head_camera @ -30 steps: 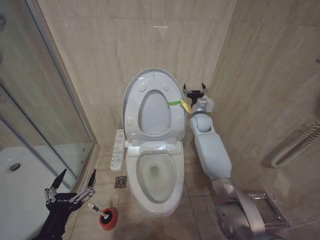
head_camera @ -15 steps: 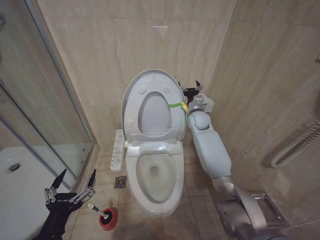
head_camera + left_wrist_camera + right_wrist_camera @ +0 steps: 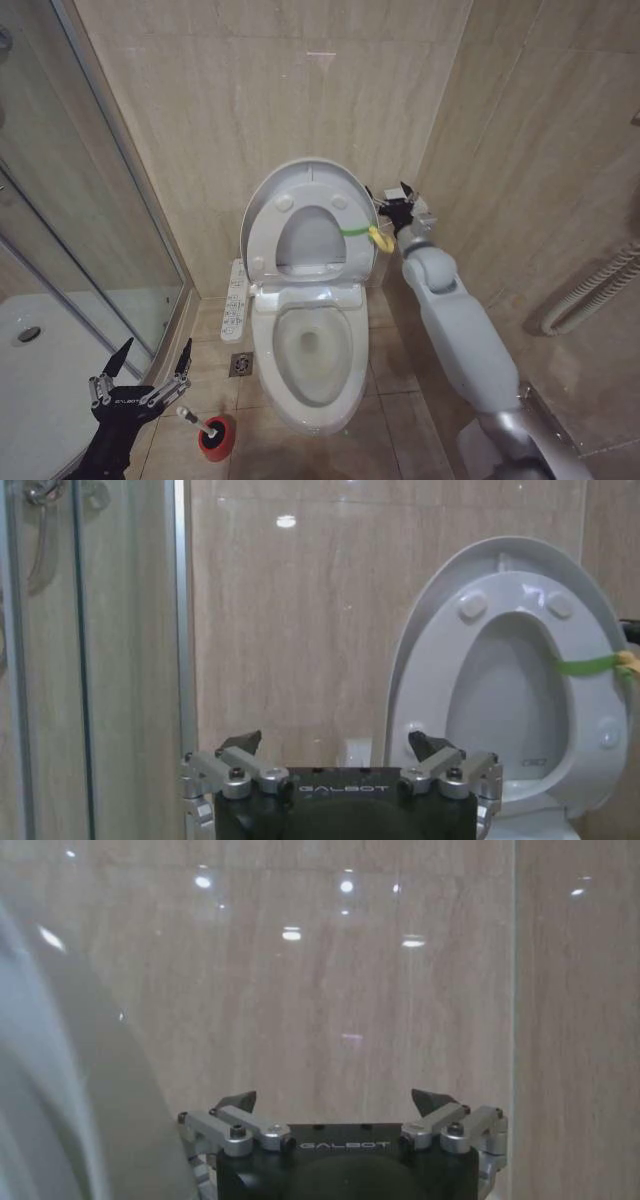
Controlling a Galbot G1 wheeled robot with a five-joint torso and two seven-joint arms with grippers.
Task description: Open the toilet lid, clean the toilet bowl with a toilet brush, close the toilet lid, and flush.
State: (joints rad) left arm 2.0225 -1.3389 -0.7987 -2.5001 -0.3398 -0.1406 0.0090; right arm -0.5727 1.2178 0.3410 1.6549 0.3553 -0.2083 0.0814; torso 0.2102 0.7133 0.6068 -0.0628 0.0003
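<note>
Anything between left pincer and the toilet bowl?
In the head view, the brush in its red holder stands by the left pincer; beyond it a floor drain, then the bowl.

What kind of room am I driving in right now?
A small tiled bathroom, most likely: the toilet bowl with the toilet lid raised, a glass shower enclosure beside it, and the toilet brush in its red holder.
</note>
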